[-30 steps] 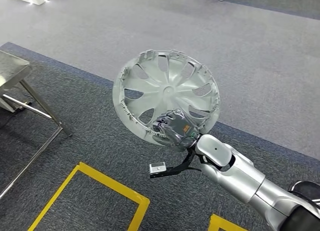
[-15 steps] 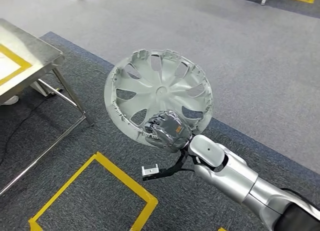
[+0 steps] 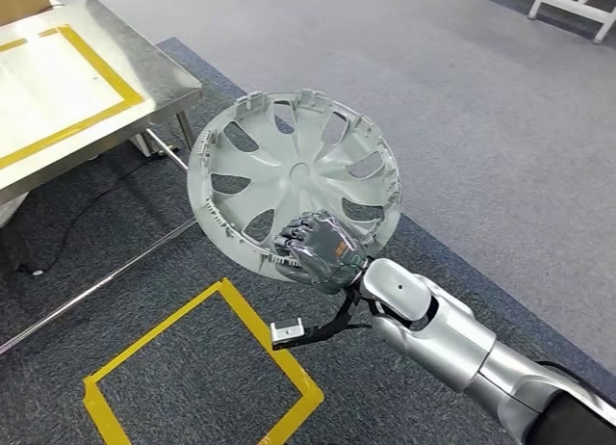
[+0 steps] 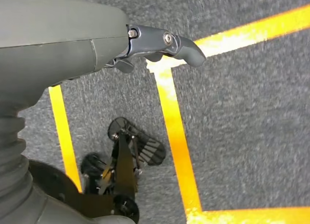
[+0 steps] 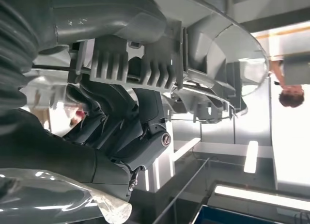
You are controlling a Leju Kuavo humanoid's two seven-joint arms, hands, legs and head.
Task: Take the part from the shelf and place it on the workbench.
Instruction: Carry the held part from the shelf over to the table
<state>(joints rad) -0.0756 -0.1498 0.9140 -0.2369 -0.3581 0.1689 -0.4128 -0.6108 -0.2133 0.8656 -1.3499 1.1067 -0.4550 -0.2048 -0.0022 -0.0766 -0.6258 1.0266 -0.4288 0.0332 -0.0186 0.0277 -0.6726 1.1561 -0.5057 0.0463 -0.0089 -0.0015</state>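
Observation:
A silver-grey wheel cover (image 3: 297,170) with spoke cut-outs hangs in the air, its ribbed inner side facing up. My right hand (image 3: 320,248) grips its near rim, fingers curled over the edge. In the right wrist view the dark fingers (image 5: 120,127) clamp the cover's clipped rim (image 5: 205,44). The steel workbench (image 3: 156,89), marked with yellow tape, stands at the upper left, its corner just left of the cover. My left hand (image 4: 73,40) hangs over the carpet holding nothing, one dark finger (image 4: 175,42) stretched out.
Workbench legs and a low crossbar (image 3: 109,276) run along the dark carpet at the left. A yellow taped square (image 3: 240,315) marks the floor below the cover. Lighter grey floor (image 3: 472,98) lies beyond. A person (image 5: 290,93) stands far off in the right wrist view.
The camera has swung toward the workbench, which now reaches much further in at the upper left. My right hand still grips the wheel cover the same way.

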